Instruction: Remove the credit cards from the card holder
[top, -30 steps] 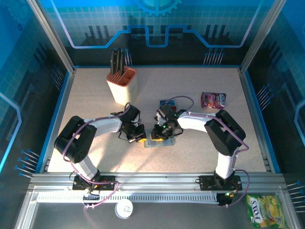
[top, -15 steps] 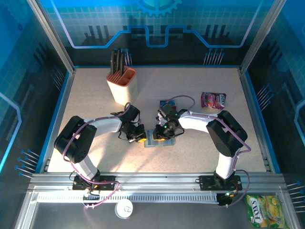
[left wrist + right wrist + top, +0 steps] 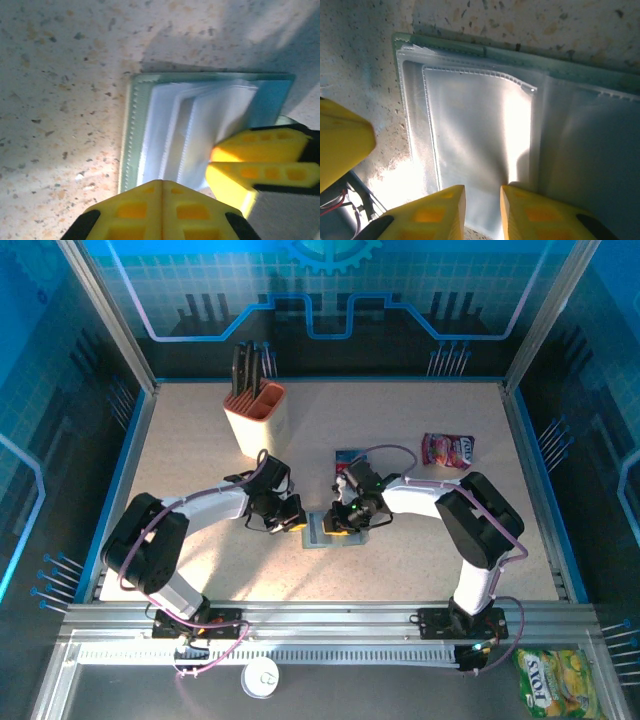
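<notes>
At the left edge of the card holder (image 3: 200,120), the left gripper (image 3: 161,189) has its yellow fingers (image 3: 125,212) clenched, pad pressed flat against pad. Just beside it, the right gripper (image 3: 482,200) sets its own yellow fingers (image 3: 535,214) over the holder's clear sleeves with a narrow gap between them. Whether they nip a sleeve or only rest on it I cannot tell.

The card holder lies opened flat, its pale grey-green stitched border framing several stacked transparent pockets that catch the light. Seen from above, it sits near the middle of the speckled worktop (image 3: 200,470), with the two arms reaching in from either side so that their tips meet over it.

Behind the right arm a small blue card (image 3: 347,456) lies on the worktop, apart from the holder. Farther right is a pink-red snack packet (image 3: 447,450). Toward the back left a beige knife block (image 3: 257,418) stands upright with dark handles in it.
</notes>
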### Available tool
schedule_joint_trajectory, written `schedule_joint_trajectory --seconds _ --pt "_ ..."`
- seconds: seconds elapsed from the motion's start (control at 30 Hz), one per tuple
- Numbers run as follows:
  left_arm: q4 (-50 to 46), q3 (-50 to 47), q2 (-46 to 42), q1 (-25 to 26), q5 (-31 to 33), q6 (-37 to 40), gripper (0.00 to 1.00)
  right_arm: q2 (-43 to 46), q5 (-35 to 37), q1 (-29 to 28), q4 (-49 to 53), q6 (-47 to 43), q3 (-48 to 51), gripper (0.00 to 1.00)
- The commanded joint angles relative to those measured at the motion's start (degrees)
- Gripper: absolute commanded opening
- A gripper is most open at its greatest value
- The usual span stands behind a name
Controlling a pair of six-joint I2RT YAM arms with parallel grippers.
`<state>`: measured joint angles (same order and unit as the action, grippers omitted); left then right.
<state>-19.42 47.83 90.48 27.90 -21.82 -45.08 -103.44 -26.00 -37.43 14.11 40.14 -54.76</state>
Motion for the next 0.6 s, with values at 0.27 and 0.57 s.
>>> schedule_joint_trajectory --seconds 0.27,0.57 --pt "4.98 1.16 3.51 2.20 -3.22 -4.31 0.22 0.35 -5.97 3.04 -10.41 3.71 7.48 0.25" --pt "7.47 0.56 4.82 3.09 -3.28 -5.95 0.30 0.19 -8.92 4.62 -15.75 5.55 10.44 0.24"
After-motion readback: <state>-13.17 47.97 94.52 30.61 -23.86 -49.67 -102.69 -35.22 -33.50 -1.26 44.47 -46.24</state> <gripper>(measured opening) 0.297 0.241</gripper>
